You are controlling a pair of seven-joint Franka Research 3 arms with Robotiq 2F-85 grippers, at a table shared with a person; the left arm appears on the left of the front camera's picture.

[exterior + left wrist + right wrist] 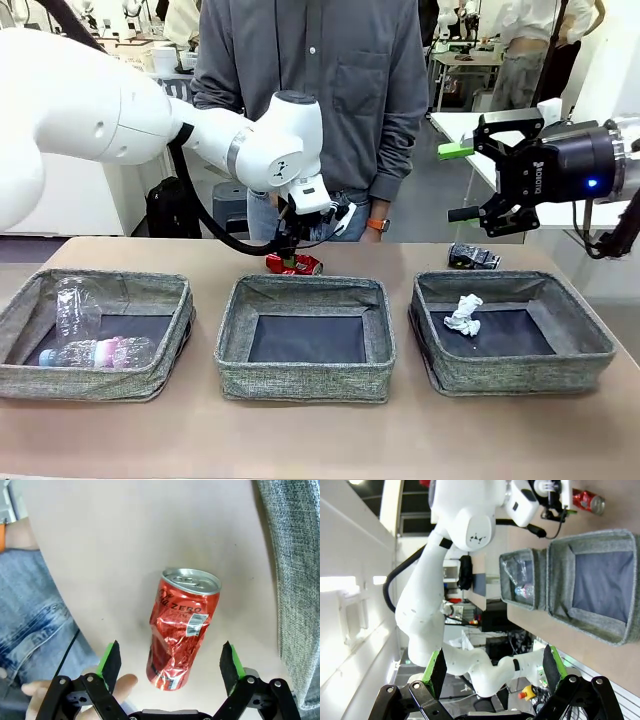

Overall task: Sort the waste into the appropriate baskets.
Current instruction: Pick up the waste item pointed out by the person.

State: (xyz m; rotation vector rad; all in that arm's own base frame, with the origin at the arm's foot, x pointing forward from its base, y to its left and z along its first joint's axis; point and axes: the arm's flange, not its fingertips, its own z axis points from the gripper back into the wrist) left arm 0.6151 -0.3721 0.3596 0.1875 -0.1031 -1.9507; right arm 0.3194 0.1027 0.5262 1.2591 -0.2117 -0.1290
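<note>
Red can [294, 264] (partly behind middle basket [304, 289])

**Cans half-hidden behind basket rims**

From the front, the far wall of the middle basket [306, 288] hides the lower part of the red can [293, 264], and the rim of the right basket [512, 282] hides the base of the dark can [472, 257]. In the left wrist view a grey fabric wall [292, 580], probably that middle basket's, runs off the right edge.

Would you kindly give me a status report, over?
Left gripper open, over crushed red soda can. Right gripper open, raised. Person's hand close beside left gripper.
</note>
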